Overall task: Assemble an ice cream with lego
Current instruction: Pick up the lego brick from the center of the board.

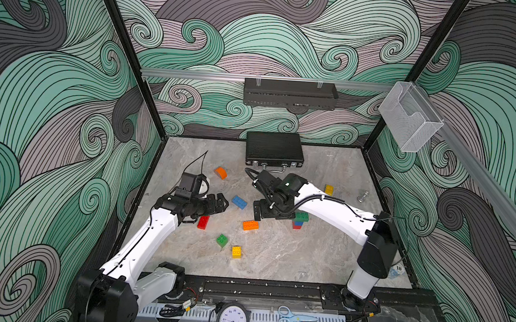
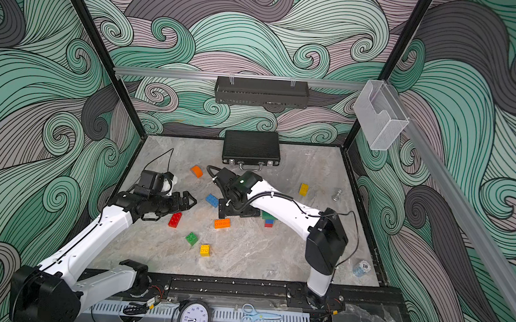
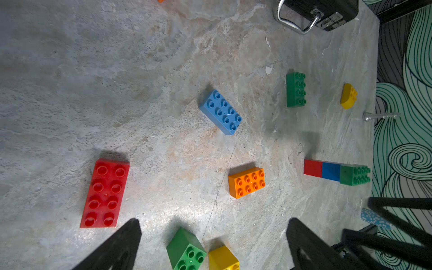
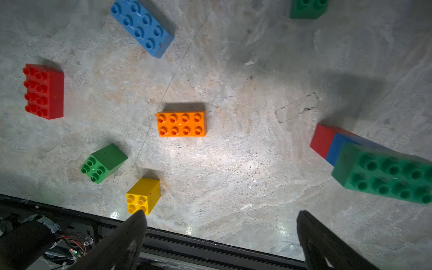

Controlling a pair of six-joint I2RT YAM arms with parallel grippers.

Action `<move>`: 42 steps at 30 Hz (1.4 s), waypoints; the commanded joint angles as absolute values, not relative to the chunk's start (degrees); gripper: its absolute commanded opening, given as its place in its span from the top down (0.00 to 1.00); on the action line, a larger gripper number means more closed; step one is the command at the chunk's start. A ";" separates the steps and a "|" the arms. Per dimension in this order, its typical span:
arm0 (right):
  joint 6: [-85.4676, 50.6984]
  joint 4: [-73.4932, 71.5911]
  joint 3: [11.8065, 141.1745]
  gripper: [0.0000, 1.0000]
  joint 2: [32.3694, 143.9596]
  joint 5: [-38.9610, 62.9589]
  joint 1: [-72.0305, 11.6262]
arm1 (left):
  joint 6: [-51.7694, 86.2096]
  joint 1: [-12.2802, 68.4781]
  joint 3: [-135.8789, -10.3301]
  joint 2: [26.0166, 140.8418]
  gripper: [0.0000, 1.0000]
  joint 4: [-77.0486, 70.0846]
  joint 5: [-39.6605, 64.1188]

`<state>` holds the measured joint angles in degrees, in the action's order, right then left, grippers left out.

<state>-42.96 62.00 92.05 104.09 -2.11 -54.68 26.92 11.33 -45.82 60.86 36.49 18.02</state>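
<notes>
Both wide, empty: left gripper (image 3: 213, 222), right gripper (image 4: 221, 216). We would square the right gripper over the orange brick (image 4: 181, 123), closing across its width.

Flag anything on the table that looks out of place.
Two non-lego strays: a silver metal piece beyond the yellow half-round brick, near the right edge of the table, and a blue chip marked 10 beside the right arm. Nothing looks broken.

On the grey marbled surface (image 3: 70, 93) are a red brick (image 3: 104, 193), blue brick (image 3: 221, 112), orange brick (image 3: 246, 182), green cube (image 4: 104, 163) and yellow cube (image 4: 143, 196). The stack (image 3: 336, 174) is red, blue, green. The walls (image 1: 40, 93) bear teal-and-grey swirls; the case (image 1: 274, 149) is black.
</notes>
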 commanded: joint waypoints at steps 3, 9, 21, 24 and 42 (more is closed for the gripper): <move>-44.58 59.78 95.84 0.00 110.34 -0.39 -56.81 | 28.01 7.17 -44.18 59.05 0.03 37.27 24.41; -43.60 59.54 98.74 0.02 116.59 0.09 -57.49 | 29.00 4.67 -42.96 58.81 0.03 37.14 26.08; -42.36 60.77 106.36 0.09 127.43 -0.81 -57.31 | 31.21 1.72 -40.10 57.66 0.03 34.65 30.23; -42.57 61.27 107.05 0.11 129.17 -0.72 -56.97 | 31.31 1.49 -40.02 57.83 0.03 34.45 30.45; -44.21 61.66 106.39 0.28 130.70 -1.21 -56.29 | 31.40 0.66 -39.68 57.05 0.03 34.54 31.03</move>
